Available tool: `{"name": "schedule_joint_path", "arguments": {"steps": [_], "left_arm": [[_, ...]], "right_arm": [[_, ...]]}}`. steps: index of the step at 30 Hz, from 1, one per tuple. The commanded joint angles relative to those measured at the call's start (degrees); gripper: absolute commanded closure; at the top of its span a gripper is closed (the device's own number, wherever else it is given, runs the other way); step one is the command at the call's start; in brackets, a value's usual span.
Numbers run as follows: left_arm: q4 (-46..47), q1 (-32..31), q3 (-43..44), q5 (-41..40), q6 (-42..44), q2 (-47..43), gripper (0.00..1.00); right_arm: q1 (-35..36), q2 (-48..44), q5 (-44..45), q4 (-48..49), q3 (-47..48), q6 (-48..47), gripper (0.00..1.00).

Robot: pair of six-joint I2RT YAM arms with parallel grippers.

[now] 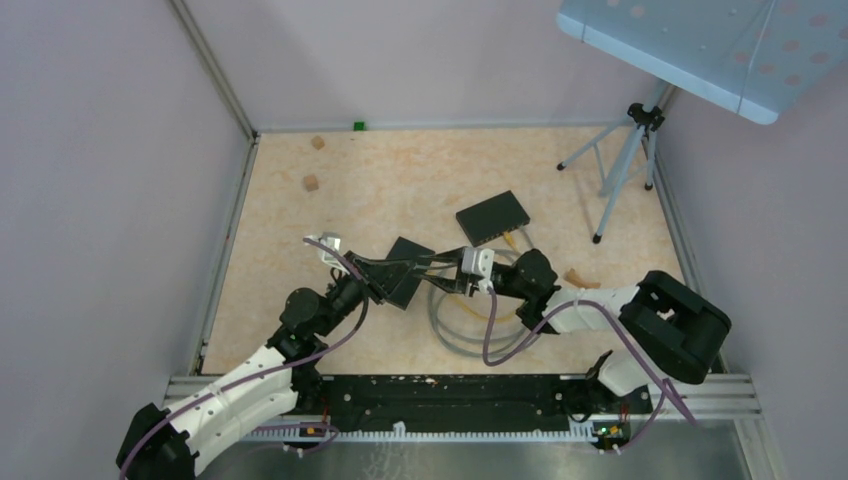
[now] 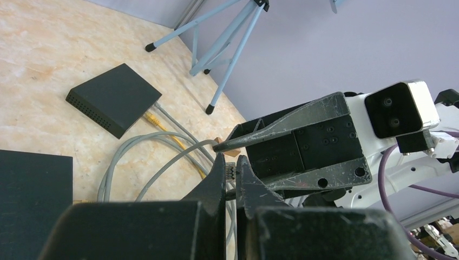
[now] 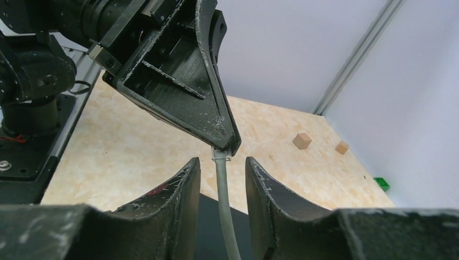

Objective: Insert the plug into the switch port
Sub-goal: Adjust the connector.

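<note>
At far L of the table (image 1: pixel 300 330), two wooden blocks (image 1: pixel 311 183) are seen lying well clear of the work, not involved.

The L gripper (image 2: pixel 231 162) is seen reaching in over a second black box (image 1: pixel 405 250). Its fingers are pressed together on the plug (image 2: pixel 230 171), which is pinched right at the tips and held up off the table. The grey cable (image 3: pixel 224 206) is seen hanging down from the plug to a loose coil on the table.

The R gripper (image 3: pixel 221 161) is met tip to tip w/ the L one. In the R wrist cam its fingers are spread either side of the cable just below the plug, w/ a gap on both sides, so nothing is gripped by it yet. A hand-over or re-grip is judged to be in hand.

Further R and toward the back, the switch (image 1: pixel 493 217) is lying flat, near the grippers but apart from them. A yellow lead (image 2: pixel 153 116) is seen ending at its near edge. The ports themselves cannot be made out.

At far R a tripod (image 1: pixel 625 170) is standing on the table, clear of both arms.

Progress, as judged:
- Done: plug lifted and secured.
- Not yet done: plug carried to the switch, lined up w/ a free port, pushed home.
- Approx the first half is covered and insertion is not begun. The plug's orientation vs. the port cannot be told from these views
</note>
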Motion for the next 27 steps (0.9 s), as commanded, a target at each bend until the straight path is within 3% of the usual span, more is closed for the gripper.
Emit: {"name": "schedule_joint_path", "arguments": {"steps": [1,13,22,27], "left_arm": [[-0.6,0.0,1.2,1.2,-0.5,0.4,1.0],[-1.2,-0.1,1.1,0.0,-3.2,0.4,1.0],[-2.0,-0.1,0.9,-1.3,-5.3,0.5,1.0],[-3.4,0.0,0.8,-3.0,-5.4,-0.4,0.99]], "right_arm": [[0.6,1.1,-0.5,3.0,2.6,-2.9,0.67],[2.3,2.1,4.0,2.3,1.8,-8.6,0.73],[3.0,2.3,5.8,5.9,0.4,-9.6,0.86],[3.1,1.8,5.5,5.2,-0.2,-9.9,1.0]]}}
